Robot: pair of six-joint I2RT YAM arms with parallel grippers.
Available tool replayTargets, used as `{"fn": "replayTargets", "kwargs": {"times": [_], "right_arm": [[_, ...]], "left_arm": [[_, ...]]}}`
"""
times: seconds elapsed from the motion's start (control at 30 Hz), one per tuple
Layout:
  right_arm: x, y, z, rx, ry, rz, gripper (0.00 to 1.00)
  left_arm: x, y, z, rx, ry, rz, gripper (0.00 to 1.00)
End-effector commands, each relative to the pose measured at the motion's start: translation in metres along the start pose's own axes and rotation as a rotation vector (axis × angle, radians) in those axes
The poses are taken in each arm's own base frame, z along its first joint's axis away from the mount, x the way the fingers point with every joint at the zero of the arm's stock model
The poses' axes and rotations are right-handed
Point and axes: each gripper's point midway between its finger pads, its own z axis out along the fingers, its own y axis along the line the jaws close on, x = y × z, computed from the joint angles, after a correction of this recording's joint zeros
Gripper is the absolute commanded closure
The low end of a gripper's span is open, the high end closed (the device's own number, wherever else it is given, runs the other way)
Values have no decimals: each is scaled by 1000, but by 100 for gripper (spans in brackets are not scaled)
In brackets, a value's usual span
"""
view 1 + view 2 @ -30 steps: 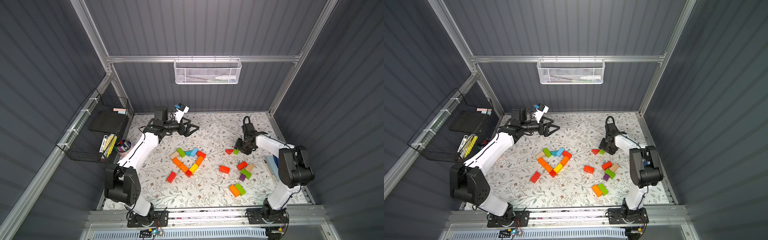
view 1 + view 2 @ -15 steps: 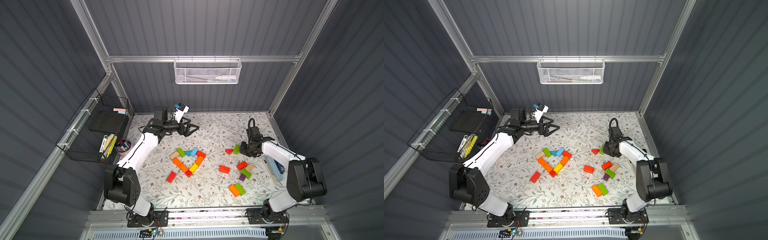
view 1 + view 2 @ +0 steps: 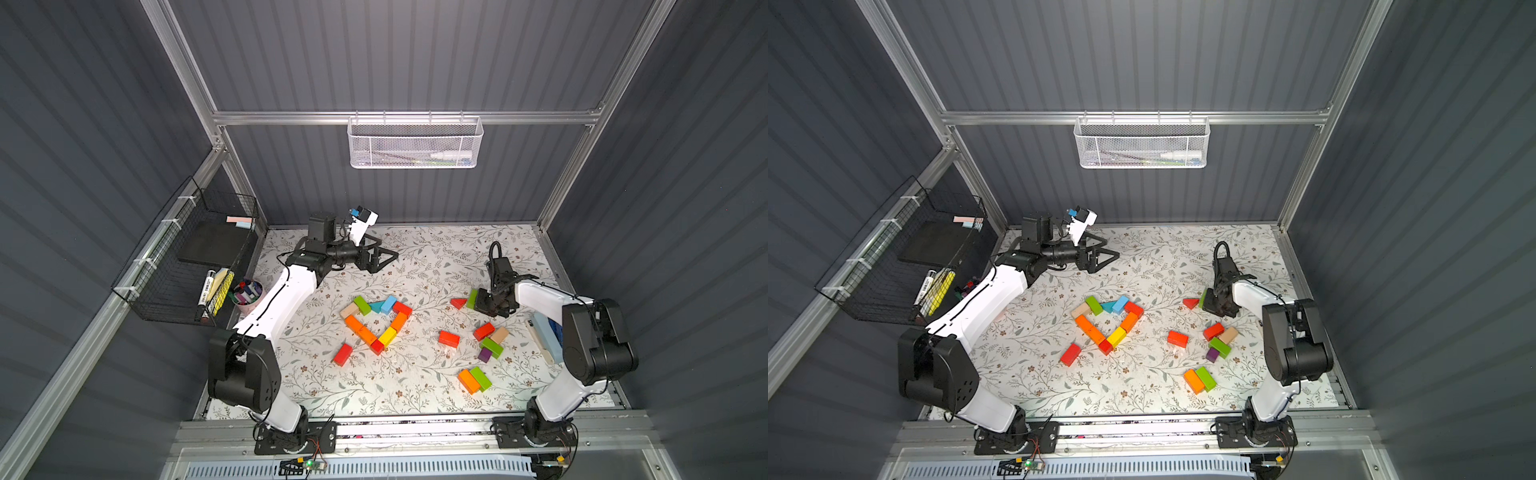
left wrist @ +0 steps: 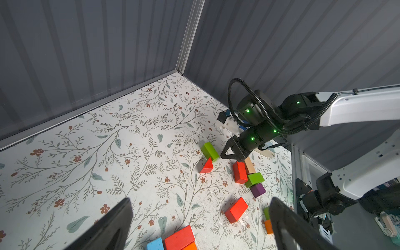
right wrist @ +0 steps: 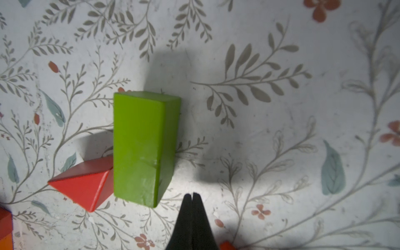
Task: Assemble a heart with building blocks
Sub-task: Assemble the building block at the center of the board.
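Beside right claw (image 5: 192, 194), pressed together and empty, green brick (image 5: 140, 147) lies flat on counter (image 5: 281, 129), touching red wedge (image 5: 84, 184). Left claw (image 4: 200, 202) spread, empty. Brick likely light, rigid, glossy; pinch long sides.

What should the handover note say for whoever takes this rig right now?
Left gripper: open, empty, hanging over the back of the mat.
Right gripper: shut, empty, beside the green brick, which touches a red wedge.
Done: heart outline laid mid-mat.
Left: probably tidying or filling it. Loose blocks lie on the right, and one red brick lies by the heart.
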Motion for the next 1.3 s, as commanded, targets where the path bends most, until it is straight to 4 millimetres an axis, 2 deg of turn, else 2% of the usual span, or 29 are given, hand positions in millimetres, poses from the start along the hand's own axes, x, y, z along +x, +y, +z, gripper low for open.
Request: {"fn": "replayTargets", "kwargs": {"times": [0.0, 0.77, 1.0, 1.17, 1.27], "right_arm": [[-6, 5, 5, -22, -5, -2, 100], [-10, 23, 7, -100, 0, -24, 100], [-7, 20, 2, -79, 0, -26, 100], [13, 22, -18, -85, -8, -95, 96], [35, 34, -32, -113, -2, -198, 83]], "left_arm": [[-4, -8, -3, 5, -4, 29, 1], [-3, -7, -2, 0, 2, 26, 1], [-3, -7, -2, -1, 2, 28, 1], [-3, -6, -2, -8, 3, 27, 1], [-2, -5, -2, -9, 8, 26, 1]]}}
